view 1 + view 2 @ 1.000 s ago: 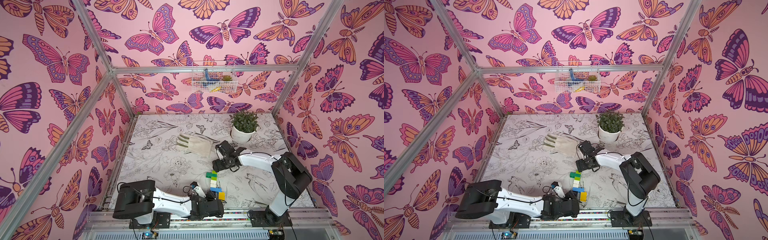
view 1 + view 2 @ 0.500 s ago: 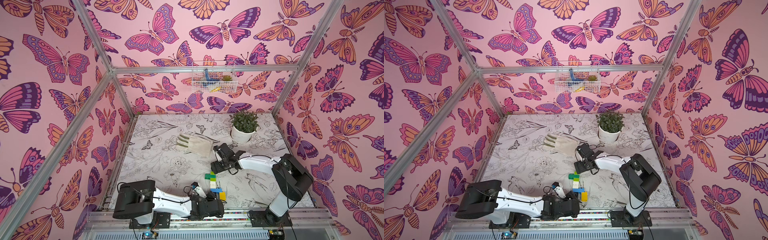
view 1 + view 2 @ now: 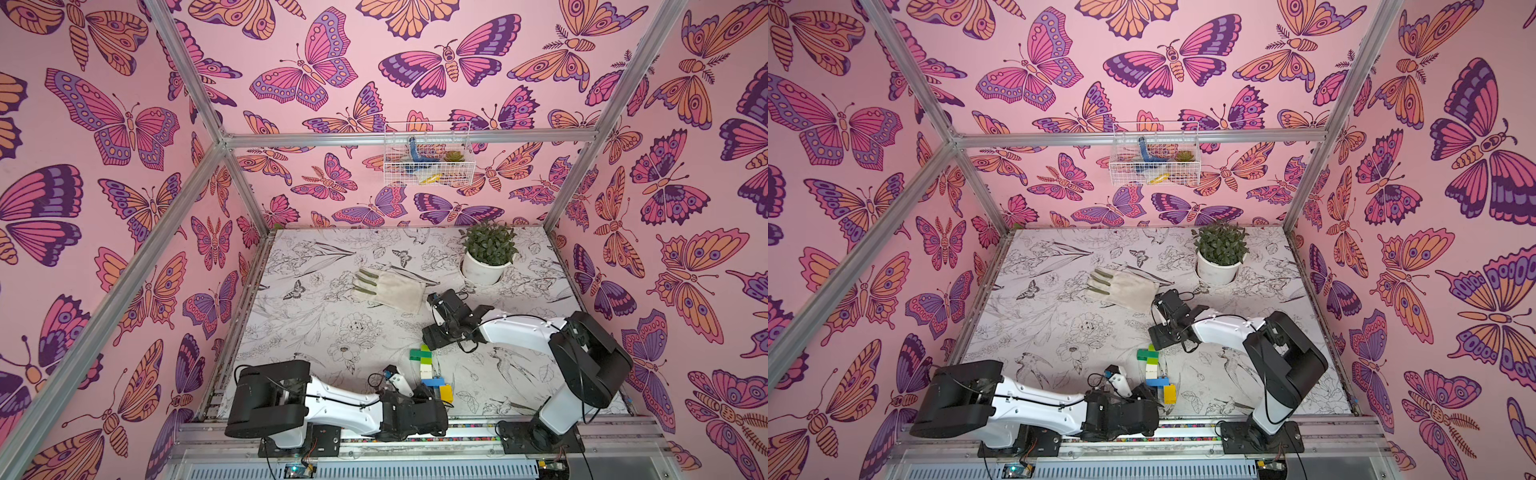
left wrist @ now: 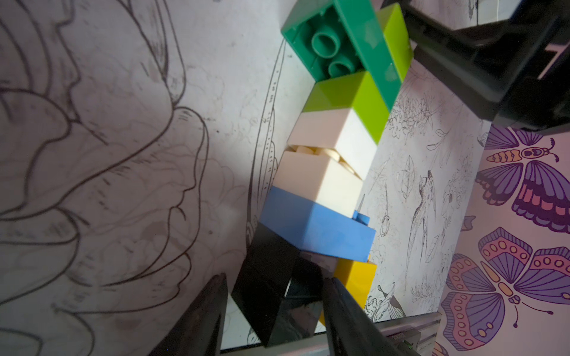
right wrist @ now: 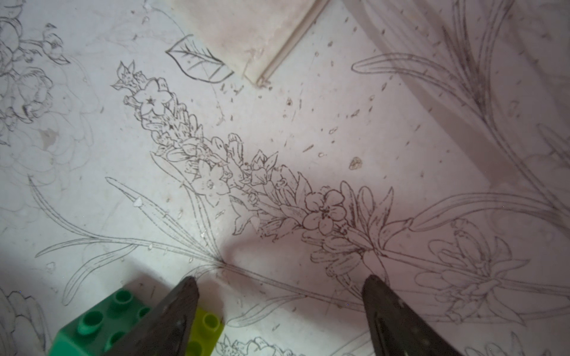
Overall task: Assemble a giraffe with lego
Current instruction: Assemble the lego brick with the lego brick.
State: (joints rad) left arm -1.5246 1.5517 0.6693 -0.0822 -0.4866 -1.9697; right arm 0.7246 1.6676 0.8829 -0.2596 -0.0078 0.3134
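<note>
Two grippers logged: left gripper [image 4: 274, 279] is clamped on the black leg [image 4: 262, 255] of the giraffe [image 4: 317, 228]; right gripper [image 5: 279, 279] is spread empty beside the green head [image 5: 92, 326].

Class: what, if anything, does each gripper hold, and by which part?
Left gripper holds the giraffe by its black leg; right gripper is open, empty.

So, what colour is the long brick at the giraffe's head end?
Dark green; the head brick shows best in the left wrist view.

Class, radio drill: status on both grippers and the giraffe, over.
Left gripper clamped on giraffe, at black leg. Right gripper open, empty, beside green head. Giraffe lying flat, white neck bricks gapped. Nothing blocking.
</note>
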